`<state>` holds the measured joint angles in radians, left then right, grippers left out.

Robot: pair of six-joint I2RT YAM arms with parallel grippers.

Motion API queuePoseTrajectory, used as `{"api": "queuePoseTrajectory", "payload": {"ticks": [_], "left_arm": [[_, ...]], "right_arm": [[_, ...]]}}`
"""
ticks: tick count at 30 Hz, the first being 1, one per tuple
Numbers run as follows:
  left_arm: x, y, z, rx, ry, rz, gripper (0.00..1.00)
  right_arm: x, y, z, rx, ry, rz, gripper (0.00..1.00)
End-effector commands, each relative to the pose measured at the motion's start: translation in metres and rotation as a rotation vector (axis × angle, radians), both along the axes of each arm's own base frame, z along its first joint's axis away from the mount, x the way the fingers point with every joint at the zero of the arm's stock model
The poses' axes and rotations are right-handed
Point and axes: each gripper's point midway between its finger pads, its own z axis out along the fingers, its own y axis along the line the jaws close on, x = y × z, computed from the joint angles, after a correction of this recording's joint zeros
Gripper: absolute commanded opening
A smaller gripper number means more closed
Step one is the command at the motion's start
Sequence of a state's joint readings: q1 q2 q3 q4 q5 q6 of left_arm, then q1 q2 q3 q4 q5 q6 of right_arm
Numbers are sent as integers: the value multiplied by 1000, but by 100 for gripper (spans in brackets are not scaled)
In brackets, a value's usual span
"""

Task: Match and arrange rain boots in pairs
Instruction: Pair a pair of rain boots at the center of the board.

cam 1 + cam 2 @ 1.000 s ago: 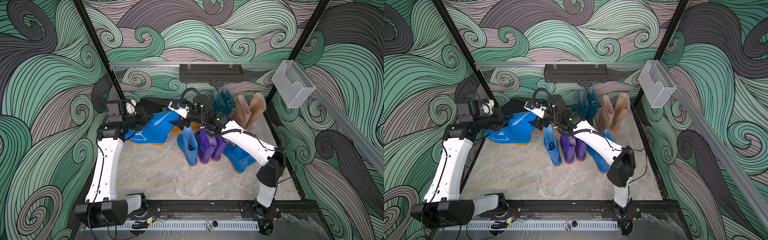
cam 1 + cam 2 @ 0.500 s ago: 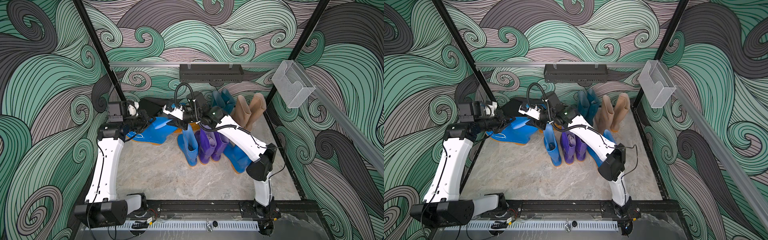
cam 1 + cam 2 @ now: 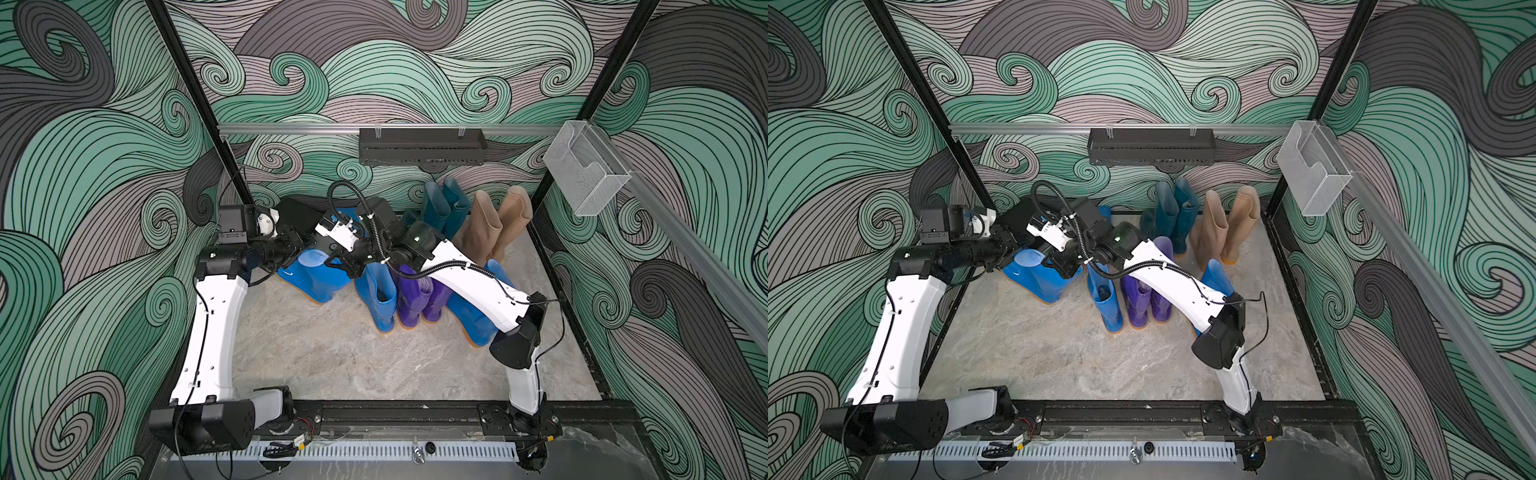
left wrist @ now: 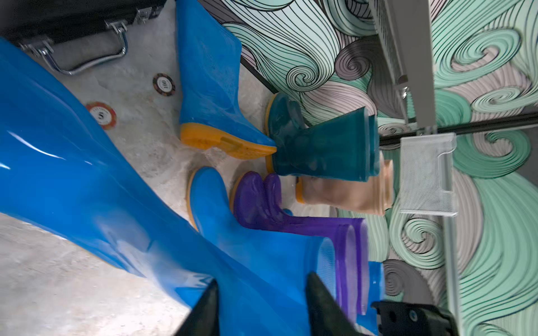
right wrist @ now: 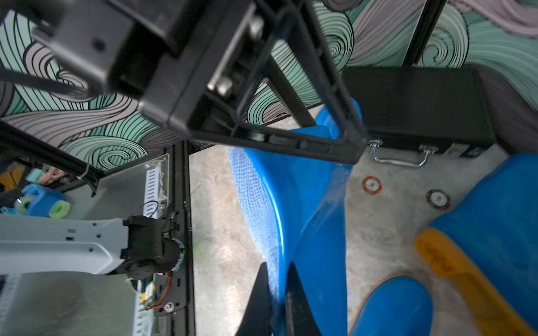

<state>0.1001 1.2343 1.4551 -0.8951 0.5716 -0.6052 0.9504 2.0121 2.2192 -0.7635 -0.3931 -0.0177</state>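
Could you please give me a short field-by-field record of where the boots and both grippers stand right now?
right gripper: shut on the rim of the tilted blue boot
left gripper: open, at the same boot
teal pair: upright by the back wall
beige pair: upright beside the teal pair
purple pair: upright beside a standing blue boot
black case: on the floor behind the grippers

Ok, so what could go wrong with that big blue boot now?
The right gripper pinches only the thin top edge of the tilted blue boot, and the left gripper stands open, so the boot might slip or flop. Swinging it could also knock over the standing blue boot and purple boots close beside it.
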Motion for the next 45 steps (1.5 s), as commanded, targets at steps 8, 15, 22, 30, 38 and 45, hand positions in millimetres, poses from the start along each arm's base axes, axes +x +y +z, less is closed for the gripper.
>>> {"api": "queuePoseTrajectory", "payload": {"ticks": [8,15,22,30,38,45], "left_arm": [[-6,66,-40,241,87,207,78],[-21,88,-102,232,249,269,78],[-39,77,-157,170,400,224,78],[-50,50,-209,9,557,136,73],[-32,31,-226,-68,539,99,67],[-12,-3,-263,-114,630,-4,62]], "right_arm": [[-6,11,-7,37,360,-237,0],[5,0,-24,-2,448,-439,0],[-4,-13,-25,-27,460,-546,0],[-1,-31,-13,25,434,-660,0],[-4,-38,-11,50,412,-725,2],[-1,-38,-20,52,351,-738,36]]}}
